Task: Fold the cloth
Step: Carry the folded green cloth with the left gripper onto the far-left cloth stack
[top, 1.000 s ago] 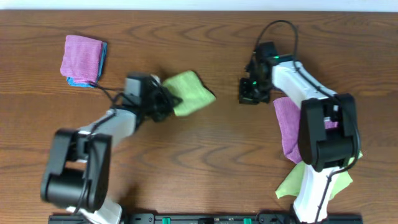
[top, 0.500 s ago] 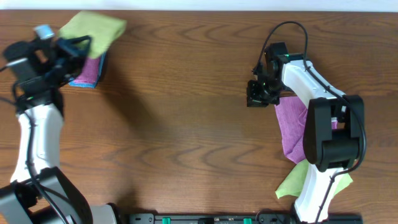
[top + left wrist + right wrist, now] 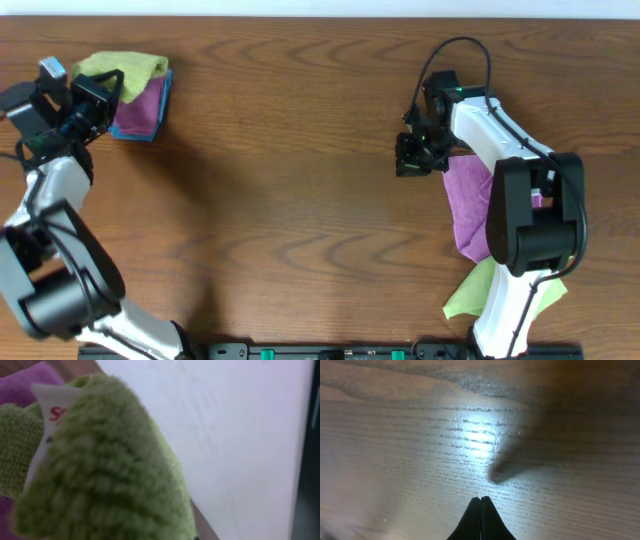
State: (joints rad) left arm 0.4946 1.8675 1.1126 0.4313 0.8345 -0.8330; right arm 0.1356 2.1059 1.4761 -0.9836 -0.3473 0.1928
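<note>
- Left gripper (image 3: 98, 92), far left, is clamped on the cloth (image 3: 130, 68); its white tag (image 3: 50, 397) shows.
- The cloth is held above a folded purple cloth (image 3: 143, 105).
- Right gripper (image 3: 481, 502): 2 fingers pressed together, holding nothing, above the table (image 3: 280, 180).

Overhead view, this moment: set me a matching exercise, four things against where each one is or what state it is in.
Things:
1. lime-green cloth
2. right pincer
3. loose purple cloth
4. second green cloth

Places or states:
A. spread under the right arm
B. shut, empty, over the table
C. at the near edge, beside that arm's base
D. gripped by the left pincer over the folded pile

Pairs: 1-D, 2-B, 3-A, 4-C.
</note>
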